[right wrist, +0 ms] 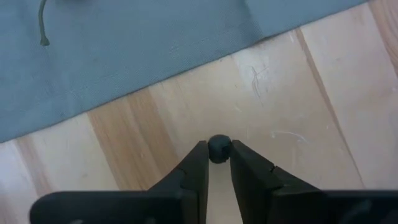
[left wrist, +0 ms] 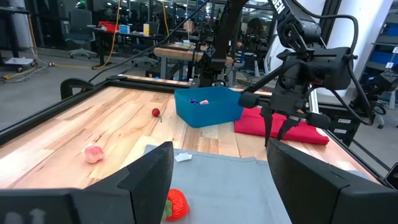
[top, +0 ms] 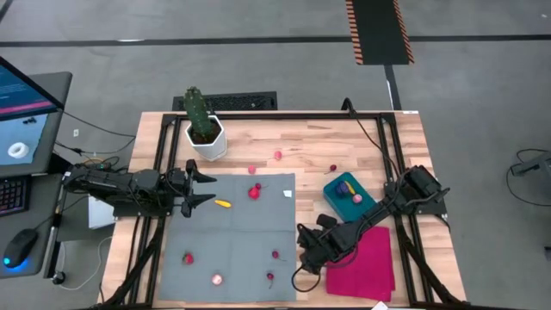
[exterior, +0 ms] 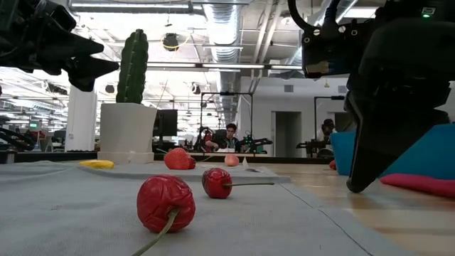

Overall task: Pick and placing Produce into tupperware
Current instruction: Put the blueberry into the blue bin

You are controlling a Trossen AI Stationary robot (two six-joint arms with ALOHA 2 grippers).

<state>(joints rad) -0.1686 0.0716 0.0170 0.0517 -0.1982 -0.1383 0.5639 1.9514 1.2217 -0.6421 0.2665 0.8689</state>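
Right gripper (top: 303, 255) is low over bare wood just off the grey mat's (top: 232, 258) edge, at 5 o'clock on the table (top: 301, 138), fingers pinched on a small dark ball (right wrist: 218, 149); can't tell what it is.

Left gripper (top: 203, 187) hovers at the mat's 11 o'clock side, fingers spread wide, nothing between them.

Tub (top: 349, 197) sits at 3 o'clock, touching the magenta cloth (top: 366, 263), with a purple piece (top: 343, 186) and a pink one (top: 357, 200) inside.

Loose produce:
- Mat: yellow piece (top: 223, 204) and strawberry (top: 255, 192) near 12 o'clock of the mat; red bits at (top: 188, 257), (top: 275, 255), (top: 270, 276); pink one (top: 217, 279) at 6.
- Wood: pink piece (top: 279, 155), red ones at (top: 252, 170) and (top: 332, 168), all toward 12 o'clock.

Cactus (top: 198, 112) in its white pot (top: 209, 143) stands at 11 o'clock.
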